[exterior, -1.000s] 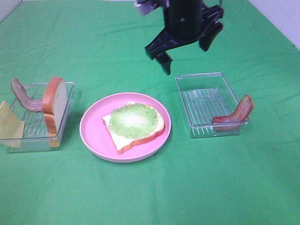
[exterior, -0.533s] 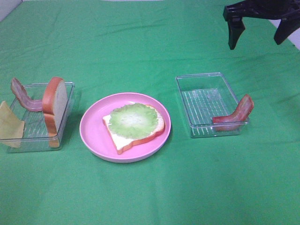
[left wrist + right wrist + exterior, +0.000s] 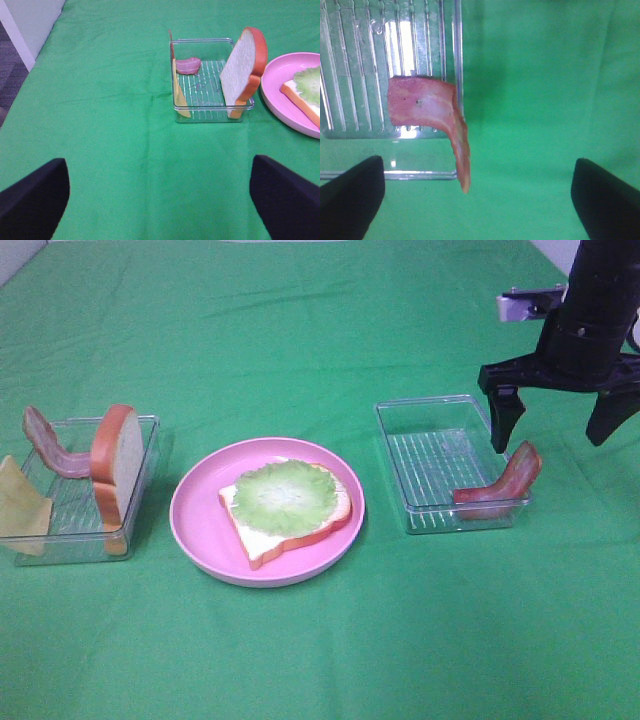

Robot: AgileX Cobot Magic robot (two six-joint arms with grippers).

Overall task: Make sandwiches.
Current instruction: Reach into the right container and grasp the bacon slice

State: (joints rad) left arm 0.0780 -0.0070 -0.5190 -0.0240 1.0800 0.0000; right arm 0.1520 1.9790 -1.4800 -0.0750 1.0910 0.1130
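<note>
On the pink plate (image 3: 200, 530) lies a white bread slice (image 3: 262, 540) with a ruffled green lettuce leaf (image 3: 284, 497) on top. A reddish-brown bacon strip (image 3: 505, 480) (image 3: 432, 112) leans over the near right corner of the right clear tray (image 3: 440, 455). My right gripper (image 3: 555, 425) (image 3: 477, 200) hangs open just above that strip, nothing between its fingers. The left clear tray (image 3: 75, 535) (image 3: 200, 100) holds an upright bread slice (image 3: 115, 460) (image 3: 242, 62), a bacon strip (image 3: 50, 445) (image 3: 187, 65) and a yellow cheese square (image 3: 20, 505) (image 3: 178, 92). The left gripper (image 3: 160, 197) is open, short of that tray.
Green cloth (image 3: 320, 640) covers the whole table. A pale wall and dark floor (image 3: 12, 55) show past the cloth's edge in the left wrist view.
The right arm has swung from above the table's middle to the right and come down over the right tray's bacon strip. Food and trays have not moved.
</note>
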